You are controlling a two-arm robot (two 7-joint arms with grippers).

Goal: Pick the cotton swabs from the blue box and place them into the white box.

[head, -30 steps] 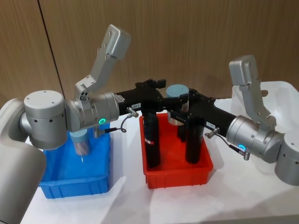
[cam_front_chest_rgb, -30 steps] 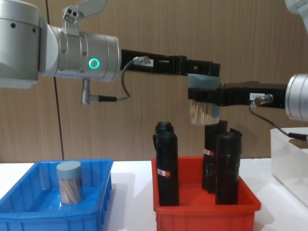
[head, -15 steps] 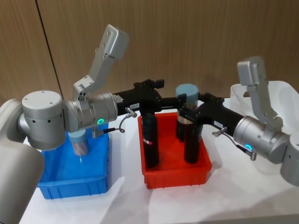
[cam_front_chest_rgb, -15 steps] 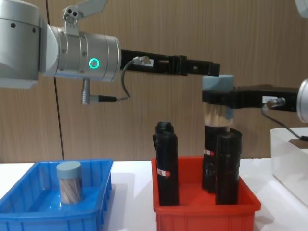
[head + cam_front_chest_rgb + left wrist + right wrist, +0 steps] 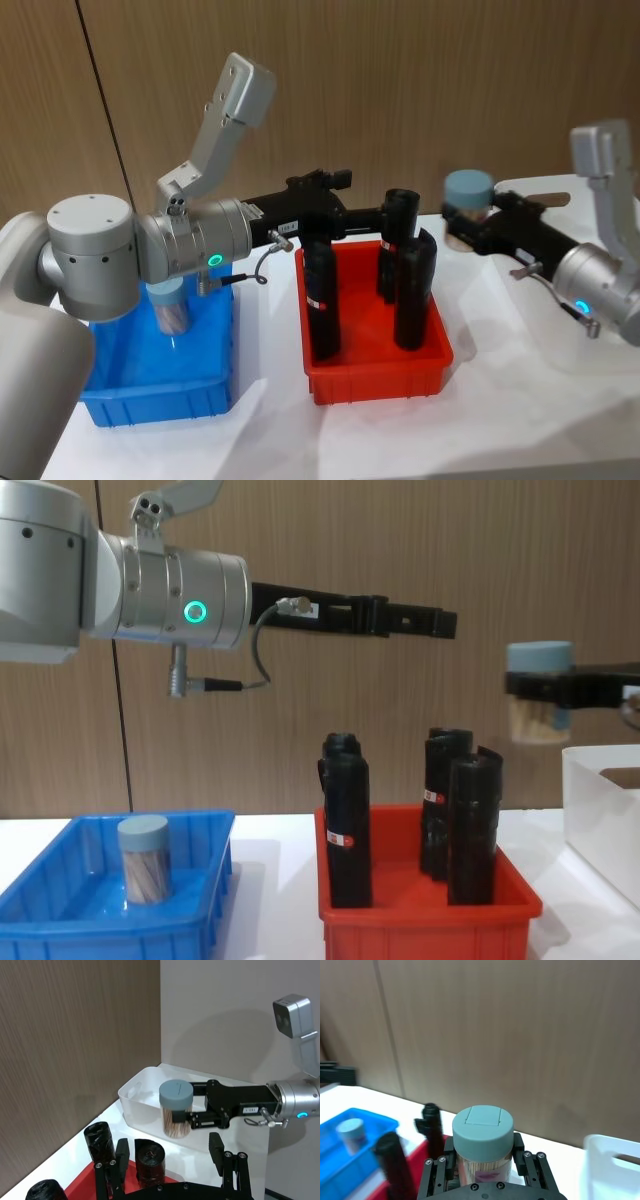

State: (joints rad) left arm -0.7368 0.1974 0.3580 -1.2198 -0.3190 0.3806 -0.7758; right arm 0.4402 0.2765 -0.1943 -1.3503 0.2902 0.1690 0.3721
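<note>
the right gripper (image 5: 545, 687), clamped on a tub of cotton swabs (image 5: 538, 708), has swung toward the robot's right. a second ago it held the tub above the back of the red bin (image 5: 430, 908), tucked just under the tip of the left gripper (image 5: 447, 624) and over the black rolls (image 5: 472, 820). half a second ago it was part of the way across, the tub directly above the rear rolls. now the tub hangs past the red bin's right edge, near the white box (image 5: 600, 810) and higher than its rim, with open space between the two grippers.
</note>
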